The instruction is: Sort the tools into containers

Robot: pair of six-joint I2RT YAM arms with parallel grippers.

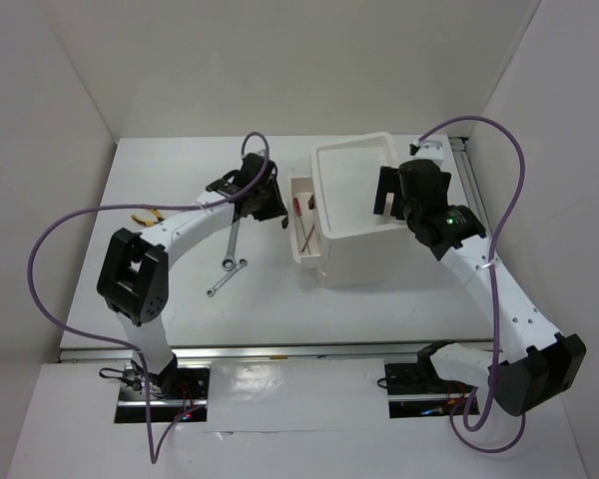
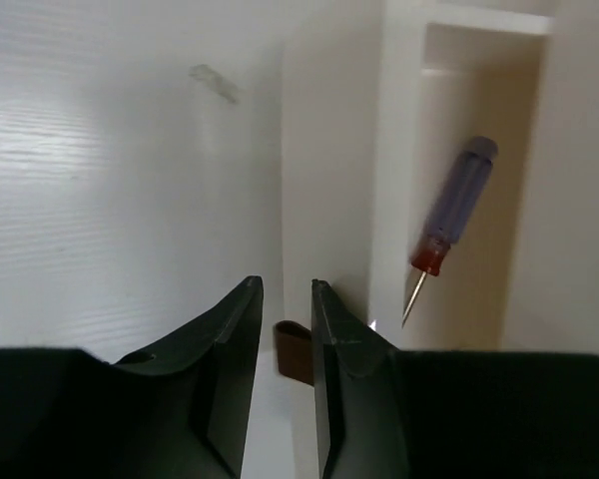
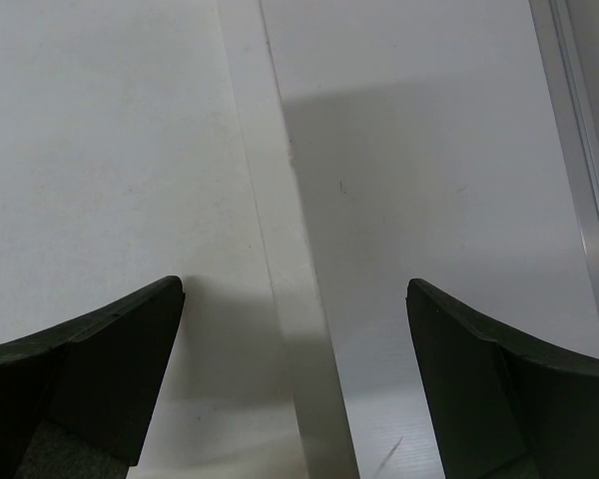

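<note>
Left gripper (image 2: pixel 287 284): part open, close to the dark drawer handle (image 2: pixel 295 351) at the left of the box unit (image 1: pixel 364 254).
Right gripper (image 3: pixel 295 379): spread wide, holding nothing, over the box unit's top, above its rim.
Drawer (image 1: pixel 299 251): pulled out leftward from the box unit.
Screwdriver (image 2: pixel 451 212): lying inside the drawer, with a second thin tool (image 1: pixel 307 238) beside it.
Long wrench (image 1: pixel 234 239): on the tabletop (image 1: pixel 180 180), left of the drawer.
Short wrench (image 1: pixel 226 279): at the long wrench's near end.
Pliers (image 1: pixel 146 219): far left, partly behind the left arm.
</note>
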